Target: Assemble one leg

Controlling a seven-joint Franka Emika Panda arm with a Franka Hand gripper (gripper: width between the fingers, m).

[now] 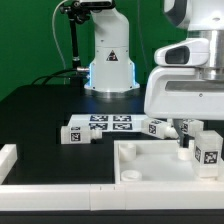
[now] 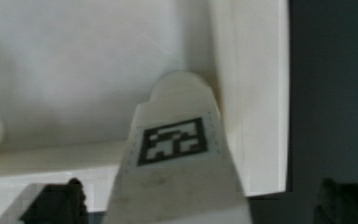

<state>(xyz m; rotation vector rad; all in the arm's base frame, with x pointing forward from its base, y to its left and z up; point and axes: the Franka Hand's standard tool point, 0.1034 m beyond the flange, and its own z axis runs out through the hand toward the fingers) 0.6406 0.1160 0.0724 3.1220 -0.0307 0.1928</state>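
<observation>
In the wrist view a white leg with a black-and-white tag stands between my fingers, over the white panel. My gripper is open: the dark fingertips stand well apart, with a gap on each side of the leg. In the exterior view my gripper hangs low at the right, over the panel's far right corner, and that leg stands in plain view below its white hand.
The marker board lies mid-table. A loose leg lies at its left end and another at its right. A white raised rim runs along the front left. The robot base stands at the back.
</observation>
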